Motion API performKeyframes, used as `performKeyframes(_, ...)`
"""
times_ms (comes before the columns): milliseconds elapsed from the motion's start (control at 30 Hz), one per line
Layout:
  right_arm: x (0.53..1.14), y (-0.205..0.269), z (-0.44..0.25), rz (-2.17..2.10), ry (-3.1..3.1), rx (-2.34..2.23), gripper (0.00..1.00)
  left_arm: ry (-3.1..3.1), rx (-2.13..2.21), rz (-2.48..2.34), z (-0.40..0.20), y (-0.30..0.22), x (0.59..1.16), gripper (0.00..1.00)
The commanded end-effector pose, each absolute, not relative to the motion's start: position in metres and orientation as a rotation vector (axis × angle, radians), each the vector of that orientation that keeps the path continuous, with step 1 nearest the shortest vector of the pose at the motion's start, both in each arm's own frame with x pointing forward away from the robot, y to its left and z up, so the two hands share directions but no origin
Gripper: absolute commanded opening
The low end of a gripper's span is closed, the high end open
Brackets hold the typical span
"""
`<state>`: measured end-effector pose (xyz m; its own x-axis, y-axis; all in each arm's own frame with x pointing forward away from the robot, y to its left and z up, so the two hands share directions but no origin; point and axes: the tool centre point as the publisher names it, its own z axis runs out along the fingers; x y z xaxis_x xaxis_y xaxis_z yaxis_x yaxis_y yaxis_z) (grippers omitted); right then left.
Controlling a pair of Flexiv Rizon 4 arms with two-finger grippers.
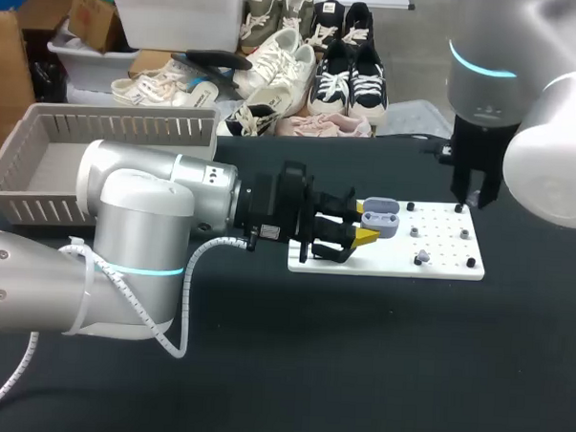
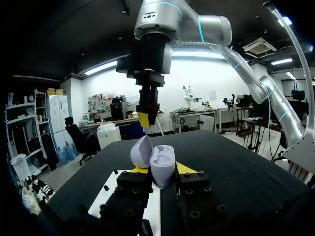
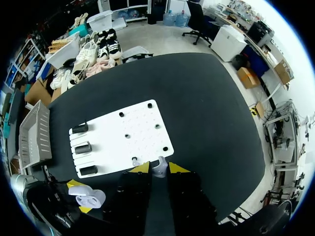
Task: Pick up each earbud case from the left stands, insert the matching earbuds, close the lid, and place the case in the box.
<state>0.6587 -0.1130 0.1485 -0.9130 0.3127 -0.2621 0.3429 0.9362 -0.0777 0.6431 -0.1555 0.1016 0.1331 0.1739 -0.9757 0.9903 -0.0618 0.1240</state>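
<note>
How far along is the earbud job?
Done: the case is off the stands, lid open, clamped in the left fingers. In hand: the right fingers appear to pinch one earbud above the board. Left: seat it, fetch the second earbud, close the lid, put the case in the box, where no case shows.

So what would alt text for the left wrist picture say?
An open lilac earbud case is gripped between the left arm's yellow-tipped jaws above a white board on a black table. The right arm hangs ahead, pointing down.
</note>
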Motion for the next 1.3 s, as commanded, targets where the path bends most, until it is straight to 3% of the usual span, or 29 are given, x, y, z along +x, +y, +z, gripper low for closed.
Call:
performKeyframes(33,0.650,-0.103,0.159,-0.214,2.844,0.474,0.00,1.213,1.434,-1.059,0.101,-0.155,0.643,0.00)
performKeyframes(833,0.654,-0.099,0.149,-0.232,2.868,0.484,0.00,1.213,1.434,-1.059,0.101,-0.155,0.643,0.00)
performKeyframes(1300,0.611,-0.068,0.221,-0.218,2.858,0.373,0.00,1.213,1.434,-1.059,0.101,-0.155,0.643,0.00)
